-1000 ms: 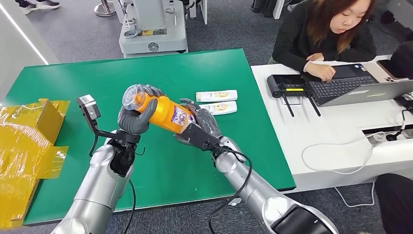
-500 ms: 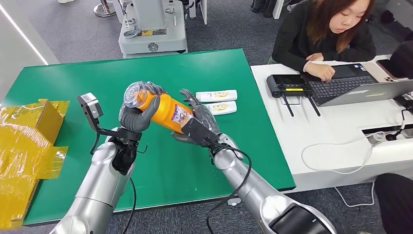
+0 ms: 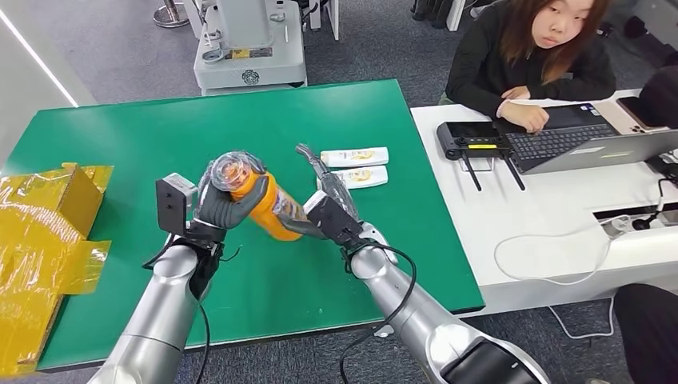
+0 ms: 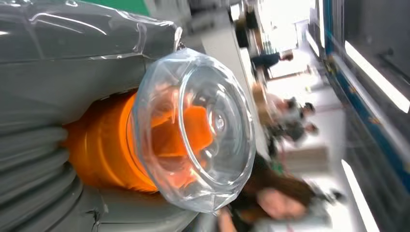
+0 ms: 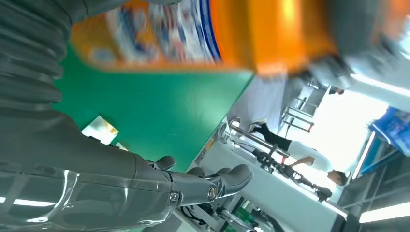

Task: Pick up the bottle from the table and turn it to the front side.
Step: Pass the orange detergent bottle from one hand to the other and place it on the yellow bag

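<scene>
An orange bottle (image 3: pixel 268 206) with a clear cap (image 3: pixel 232 170) and a printed label is held above the green table (image 3: pixel 144 136). My left hand (image 3: pixel 217 204) grips it around the neck and upper body, cap tilted up toward me. In the left wrist view the clear cap (image 4: pixel 203 125) stands over the orange neck (image 4: pixel 101 145). My right hand (image 3: pixel 326 206) is at the bottle's base with its fingers (image 3: pixel 310 162) stretched away from it; its thumb lies near the base. In the right wrist view the bottle's label (image 5: pixel 159 29) hangs apart from the spread fingers (image 5: pixel 212 186).
Two white tubes (image 3: pixel 356 157) lie on the green table just beyond my right hand. Crumpled yellow packaging (image 3: pixel 48 224) sits at the table's left edge. To the right, a white desk (image 3: pixel 560 208) carries a laptop (image 3: pixel 592 140) and a controller (image 3: pixel 472 138), with a person (image 3: pixel 536 64) seated behind it.
My left hand has turned the bottle more upright and shifted it slightly toward me, cap now facing me. My right hand's fingers have come off the bottle and straightened.
</scene>
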